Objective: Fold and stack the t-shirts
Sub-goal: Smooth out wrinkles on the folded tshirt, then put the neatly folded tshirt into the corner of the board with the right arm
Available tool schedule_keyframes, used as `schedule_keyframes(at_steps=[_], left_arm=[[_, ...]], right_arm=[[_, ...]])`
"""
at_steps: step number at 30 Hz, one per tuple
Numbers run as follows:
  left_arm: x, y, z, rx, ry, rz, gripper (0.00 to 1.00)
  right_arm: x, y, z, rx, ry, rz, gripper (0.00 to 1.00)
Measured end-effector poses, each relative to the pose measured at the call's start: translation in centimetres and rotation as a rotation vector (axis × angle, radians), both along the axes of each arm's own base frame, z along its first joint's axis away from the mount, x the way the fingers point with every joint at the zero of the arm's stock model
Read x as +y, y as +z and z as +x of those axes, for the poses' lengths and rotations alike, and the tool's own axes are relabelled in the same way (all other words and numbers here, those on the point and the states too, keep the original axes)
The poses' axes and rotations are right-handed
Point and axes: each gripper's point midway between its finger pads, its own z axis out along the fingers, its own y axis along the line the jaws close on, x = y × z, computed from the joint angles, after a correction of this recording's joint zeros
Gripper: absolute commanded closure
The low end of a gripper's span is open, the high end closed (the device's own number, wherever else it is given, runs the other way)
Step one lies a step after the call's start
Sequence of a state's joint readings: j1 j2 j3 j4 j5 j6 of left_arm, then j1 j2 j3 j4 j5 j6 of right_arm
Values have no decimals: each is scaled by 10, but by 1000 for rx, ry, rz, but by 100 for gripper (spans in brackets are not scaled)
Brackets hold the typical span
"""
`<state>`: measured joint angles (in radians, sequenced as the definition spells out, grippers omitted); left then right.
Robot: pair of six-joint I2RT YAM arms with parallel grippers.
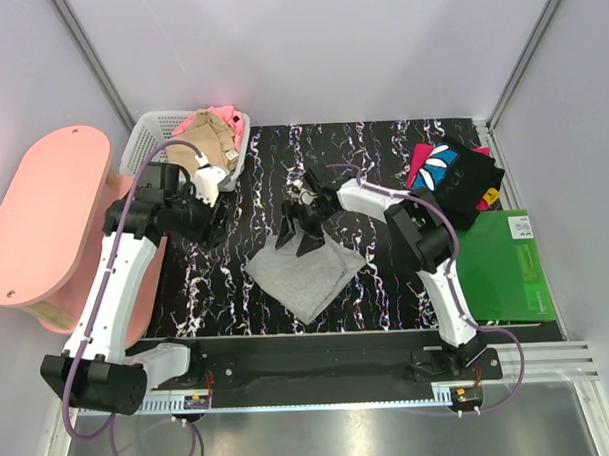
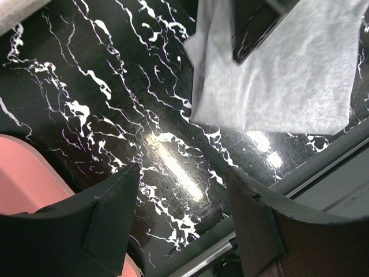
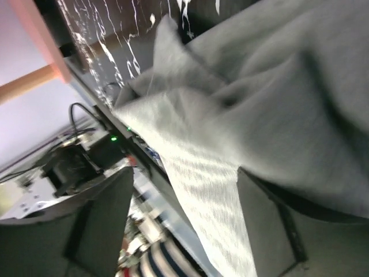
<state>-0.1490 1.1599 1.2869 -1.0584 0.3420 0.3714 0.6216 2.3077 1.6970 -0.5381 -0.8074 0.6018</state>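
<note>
A light-grey t-shirt (image 1: pixel 308 275) lies folded in the middle of the black marbled table (image 1: pixel 386 275); it also shows as a flat grey sheet (image 2: pixel 288 75) and as rumpled grey cloth (image 3: pixel 277 104). My right gripper (image 1: pixel 297 236) stands at the shirt's far corner, jaws open wide. A flap of the grey cloth hangs loose between its fingers (image 3: pixel 185 173). My left gripper (image 1: pixel 217 229) hovers open and empty (image 2: pixel 183 173) over bare table left of the shirt. A black printed t-shirt (image 1: pixel 455 180) lies at the back right. Tan (image 1: pixel 209 139) and pink (image 1: pixel 233 118) t-shirts fill the basket.
The white lattice basket (image 1: pixel 146 138) stands at the back left, close behind my left arm. A pink oval side table (image 1: pixel 44 212) is beyond the table's left edge. A green board (image 1: pixel 506 266) lies at the right edge, beside the black t-shirt.
</note>
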Motion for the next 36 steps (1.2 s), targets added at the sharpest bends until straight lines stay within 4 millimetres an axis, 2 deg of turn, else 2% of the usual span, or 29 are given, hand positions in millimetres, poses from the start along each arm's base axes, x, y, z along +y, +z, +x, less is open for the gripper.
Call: schedule_keyframes(at_steps=[3,5,7,10,13,14,16,18,20,23,27,36], left_arm=[[1,-2,-2,9,-4,5,33],[0,-2,-2,9,-7,3,33],[-2,-3,-2,13,-14,1,33],[-14,-8,-4,32,-60,10,33],[-43,-22,-11,76,-166,41,34],[-54,-28,-14,96,-206,54,34],[-72,-41,-18,137,-272,79,36],[-81,-55,-19,177,-303,109,38],[-85,-69,-15,197,-312,144,39],[-91,-88,-5,189,-312,185,39],[-92,-123,0,200,-302,251,40],[-92,-206,9,366,-240,368,43]], right_arm=[[-15,16,5,-86,3,-49,2],[-27,33,13,-140,-11,-59,0],[-50,54,27,-205,-50,-59,0],[-90,68,45,-258,-134,-86,0],[-130,56,53,-254,-216,-153,0],[-142,44,50,-233,-235,-185,0],[-153,21,38,-186,-240,-235,0],[-158,2,24,-136,-229,-269,0],[-159,-9,15,-98,-220,-279,0],[-158,-8,17,-107,-219,-263,0],[-154,-8,16,-101,-215,-215,1],[-141,-4,0,-46,-177,-54,3]])
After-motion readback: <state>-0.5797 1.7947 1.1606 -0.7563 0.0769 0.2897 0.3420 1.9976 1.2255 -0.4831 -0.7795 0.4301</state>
